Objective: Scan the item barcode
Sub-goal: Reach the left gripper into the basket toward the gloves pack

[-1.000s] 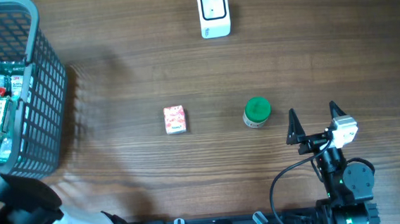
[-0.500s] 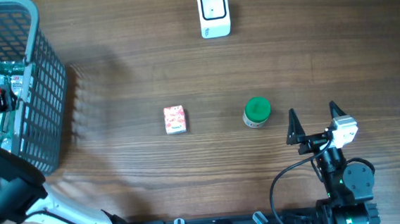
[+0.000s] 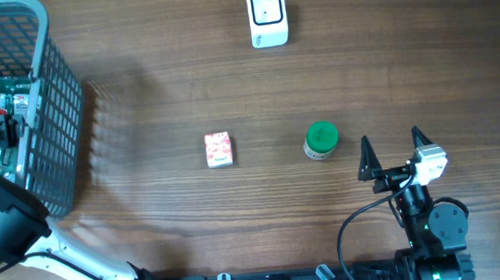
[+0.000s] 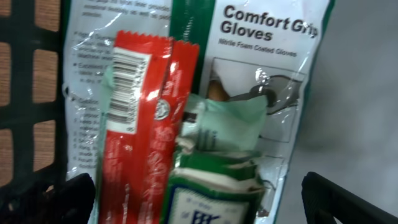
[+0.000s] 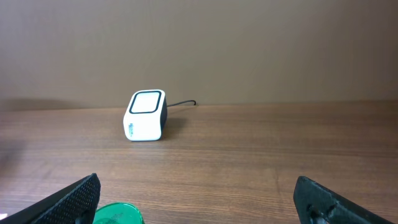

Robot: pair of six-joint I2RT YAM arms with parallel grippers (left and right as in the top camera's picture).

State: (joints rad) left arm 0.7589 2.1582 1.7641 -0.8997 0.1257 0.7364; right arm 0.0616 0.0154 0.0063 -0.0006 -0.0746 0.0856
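Far left — dark wire basket (image 3: 59, 118) on the wooden table (image 3: 158, 93), the left arm reaching over its near rim. Left gripper (image 4: 205, 202) hangs inside the basket with its jaws spread wide, both dark fingertips (image 4: 71, 193) at the bottom corners of the wrist view, nothing between them gripped. Directly beneath lies a red packet (image 4: 146, 130), its barcode (image 4: 127, 87) facing up near the upper end. The packet rests on a clear bag printed "Comfort Grip Gloves" (image 4: 267, 68); a green-and-white packet (image 4: 217, 155) lies just beside the red one, overlapping it at the lower edge. Mid-table, a small red-and-white box (image 3: 219, 149) lies flat, well apart from the basket. Toward the far edge — white barcode scanner (image 3: 267, 16), upright, a thin cable (image 5: 183, 104) trailing behind it. Right of the box, a jar with a green lid (image 3: 321, 138), standing. Just right of the jar, the right gripper (image 3: 391, 143) is held raised near the front edge, jaws fully apart and empty, aimed across the table toward the scanner; the green lid shows at the inside of its left fingertip in the wrist view.
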